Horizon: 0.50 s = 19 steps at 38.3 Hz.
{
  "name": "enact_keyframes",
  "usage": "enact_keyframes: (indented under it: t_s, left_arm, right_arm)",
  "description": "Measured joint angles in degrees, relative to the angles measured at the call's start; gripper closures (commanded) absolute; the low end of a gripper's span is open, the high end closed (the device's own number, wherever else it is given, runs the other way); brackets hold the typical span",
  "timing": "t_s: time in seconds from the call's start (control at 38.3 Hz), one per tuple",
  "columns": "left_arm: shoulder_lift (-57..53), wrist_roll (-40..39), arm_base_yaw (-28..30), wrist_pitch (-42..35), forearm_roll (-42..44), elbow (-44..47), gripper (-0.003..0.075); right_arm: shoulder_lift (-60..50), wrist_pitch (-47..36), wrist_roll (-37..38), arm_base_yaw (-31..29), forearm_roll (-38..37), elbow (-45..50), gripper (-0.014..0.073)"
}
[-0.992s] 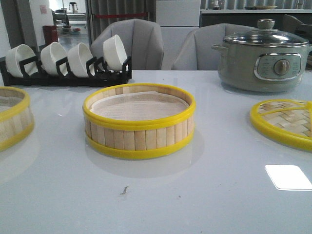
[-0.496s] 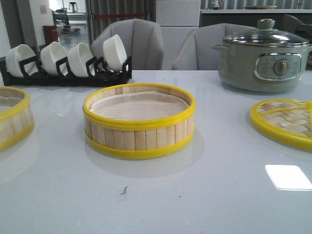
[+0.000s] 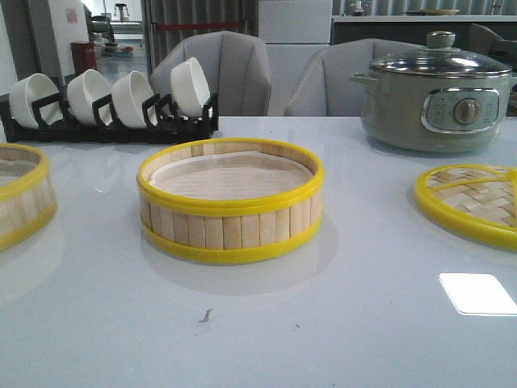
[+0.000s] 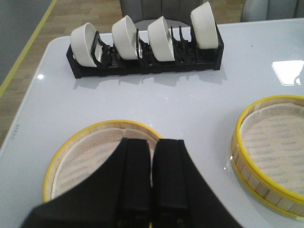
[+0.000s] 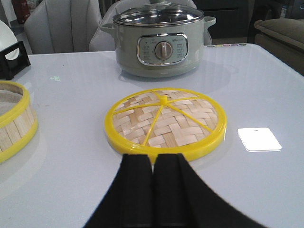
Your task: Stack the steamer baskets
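One steamer basket (image 3: pixel 230 202) stands in the middle of the white table, white liner inside. A second steamer basket (image 3: pixel 20 198) sits at the left edge of the front view, partly cut off. In the left wrist view my left gripper (image 4: pixel 152 142) is shut and empty, hovering over the left basket (image 4: pixel 80 152); the middle basket (image 4: pixel 268 152) lies to one side. In the right wrist view my right gripper (image 5: pixel 152 156) is shut and empty, just short of the woven lid (image 5: pixel 165 121). Neither gripper shows in the front view.
A flat woven-bamboo lid with yellow rim (image 3: pixel 472 202) lies at the right. A grey-green electric pot with glass lid (image 3: pixel 436 93) stands at the back right. A black rack with several white bowls (image 3: pixel 109 101) stands at the back left. Grey chairs stand behind the table.
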Motion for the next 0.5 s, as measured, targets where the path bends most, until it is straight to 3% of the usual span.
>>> enact_keyframes:
  t_s: [0.29,0.5]
  left_arm:
    - [0.0,0.0,0.0,-0.8,1.6,0.0,0.0633]
    - [0.0,0.0,0.0,-0.8,2.8,0.0,0.0633]
  right_arm:
    - [0.0,-2.4,-0.4,0.0,-3.7,0.0,0.0547]
    - [0.0,-14.5,2.3,0.0,-5.1,-0.1,0.0547]
